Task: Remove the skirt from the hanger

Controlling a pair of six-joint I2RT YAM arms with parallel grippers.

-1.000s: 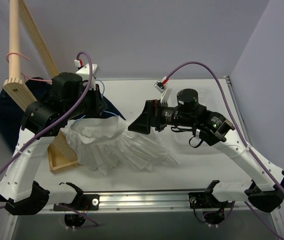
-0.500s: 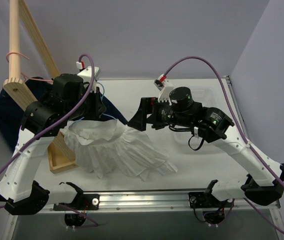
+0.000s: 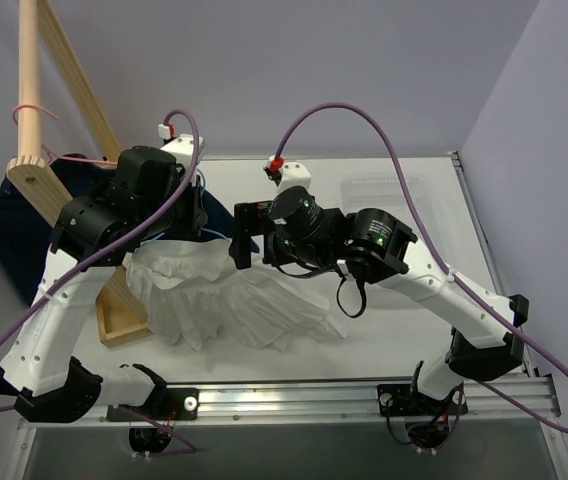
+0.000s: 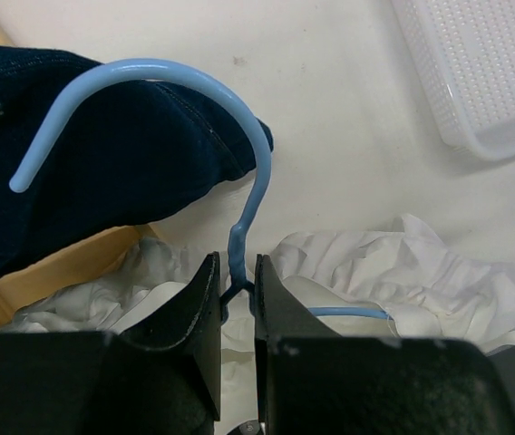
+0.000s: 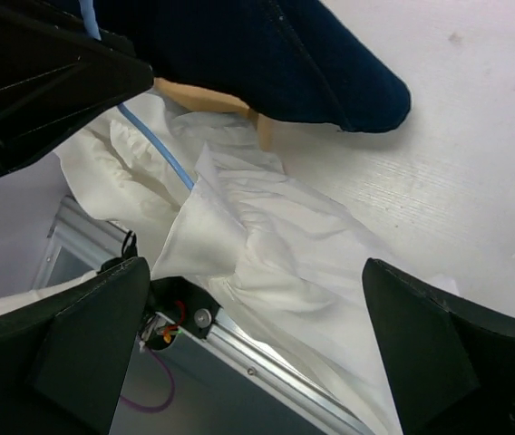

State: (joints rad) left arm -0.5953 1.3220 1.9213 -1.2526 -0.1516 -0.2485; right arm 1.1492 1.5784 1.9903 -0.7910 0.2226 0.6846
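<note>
Left gripper: I see it clamped on the hanger neck, just below the hook. Right gripper: jaws wide, over the skirt. Skirt: hanging in the air, hanger wire running into its folds.

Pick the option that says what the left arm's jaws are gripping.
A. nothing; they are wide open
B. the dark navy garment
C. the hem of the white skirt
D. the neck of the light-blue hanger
D: in the left wrist view the left gripper has its jaws pressed together on the neck of the hanger, just below the hook.
</note>
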